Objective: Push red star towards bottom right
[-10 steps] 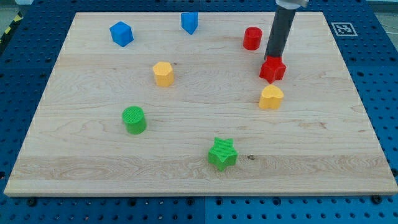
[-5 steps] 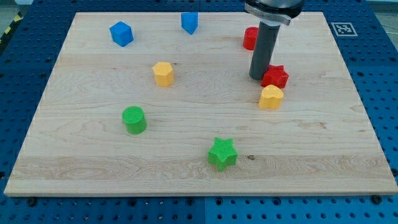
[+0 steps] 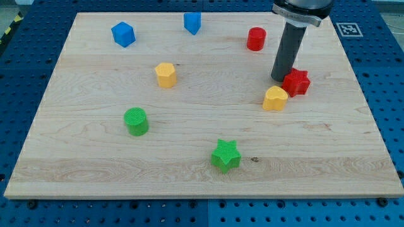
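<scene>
The red star [image 3: 297, 82] lies on the wooden board [image 3: 95, 164] at the view's right, just up and right of a yellow block [image 3: 275, 98]. My tip [image 3: 279, 78] rests against the star's left side, above the yellow block. The dark rod rises from there toward the view's top.
A red cylinder [image 3: 256, 39] stands near the top right. A blue cube [image 3: 123, 33] and a second blue block [image 3: 192, 23] are at the top left. A yellow hexagonal block [image 3: 166, 74], a green cylinder [image 3: 136, 121] and a green star [image 3: 225, 155] lie further left and down.
My tip has gone from above the red star to its left side and moved right, pushing the star right and slightly down. The other blocks have not moved.
</scene>
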Available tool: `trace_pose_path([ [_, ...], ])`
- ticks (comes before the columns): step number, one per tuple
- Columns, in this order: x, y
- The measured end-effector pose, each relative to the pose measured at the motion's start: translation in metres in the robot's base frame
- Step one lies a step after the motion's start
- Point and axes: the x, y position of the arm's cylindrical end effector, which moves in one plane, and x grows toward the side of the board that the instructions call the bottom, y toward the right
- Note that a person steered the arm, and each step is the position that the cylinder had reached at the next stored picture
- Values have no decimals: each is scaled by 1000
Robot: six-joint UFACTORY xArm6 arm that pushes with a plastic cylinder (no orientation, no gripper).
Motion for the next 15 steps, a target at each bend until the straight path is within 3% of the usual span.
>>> trace_pose_path([
  [2,-10,11],
  [15,46,72],
])
